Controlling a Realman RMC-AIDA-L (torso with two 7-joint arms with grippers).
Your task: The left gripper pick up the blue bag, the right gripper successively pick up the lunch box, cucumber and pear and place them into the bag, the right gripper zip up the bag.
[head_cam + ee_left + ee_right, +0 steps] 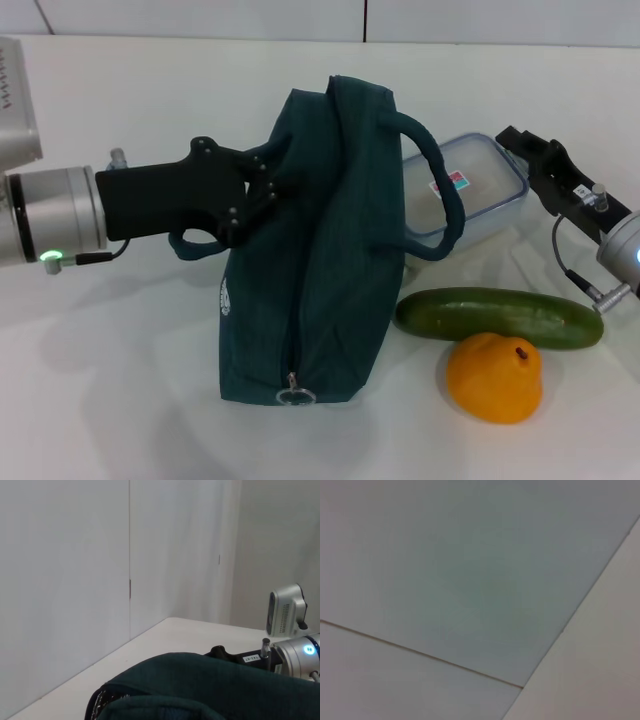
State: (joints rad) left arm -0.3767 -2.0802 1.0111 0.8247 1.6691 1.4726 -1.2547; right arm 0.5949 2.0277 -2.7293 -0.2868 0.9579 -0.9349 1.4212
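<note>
The blue bag (pixel 320 250) stands on the white table (pixel 120 400), its zip open and the ring pull (pixel 293 388) at the near end. My left gripper (pixel 262 188) reaches in from the left and is shut on the bag's left side, just above one loop handle (pixel 195 247). The lunch box (pixel 478 190) lies behind the bag's right handle (pixel 440 190). My right gripper (pixel 518 140) hovers at the box's far right corner. The cucumber (pixel 500 317) lies right of the bag, with the pear (pixel 495 377) just in front of it. The left wrist view shows the bag's fabric (pixel 210 685) and the right gripper (pixel 222 653) beyond it.
Grey wall panels (pixel 300 18) close off the table's far edge. A cable (pixel 572 270) hangs from the right wrist above the cucumber's end. The right wrist view shows only wall panels (pixel 445 570) and part of the table top.
</note>
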